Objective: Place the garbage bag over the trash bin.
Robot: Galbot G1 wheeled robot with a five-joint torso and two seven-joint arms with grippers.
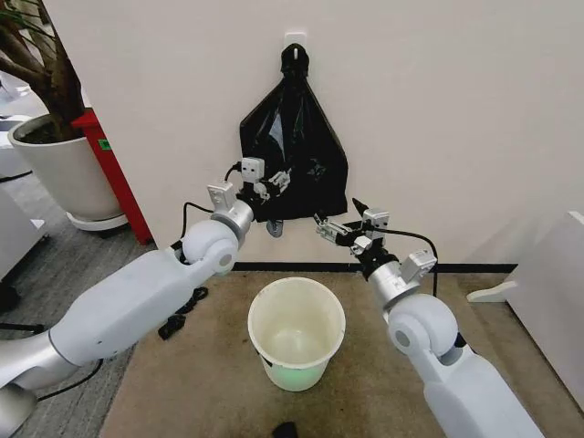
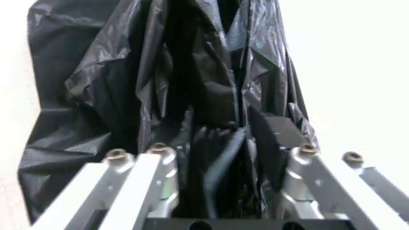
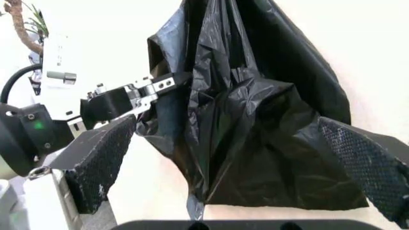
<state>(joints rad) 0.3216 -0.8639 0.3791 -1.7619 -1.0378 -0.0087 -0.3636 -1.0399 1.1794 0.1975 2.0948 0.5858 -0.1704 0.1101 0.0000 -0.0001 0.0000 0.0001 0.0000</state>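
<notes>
The garbage bag point(image 1: 294, 146), black, crinkly and glossy, hangs flat on the wall from a hook, gathered to a knot at the top. My left gripper point(image 1: 272, 185) is at its lower left part, closing, with bunched folds of the bag point(image 2: 211, 120) between its fingers point(image 2: 300, 167). My right gripper point(image 1: 336, 226) is just below the bag's lower right corner, open wide; its two mesh pads point(image 3: 96, 158) flank the bag's bottom half point(image 3: 255, 134). The trash bin point(image 1: 292, 370), a cream-white bucket, stands upright and empty on the floor mat below both grippers.
A big white plant pot point(image 1: 64, 169) with a tree stands at the left beside a red panel point(image 1: 114, 173). White furniture point(image 1: 547, 292) lines the right side. A small black item point(image 1: 285, 429) lies on the beige mat point(image 1: 182, 383) near me.
</notes>
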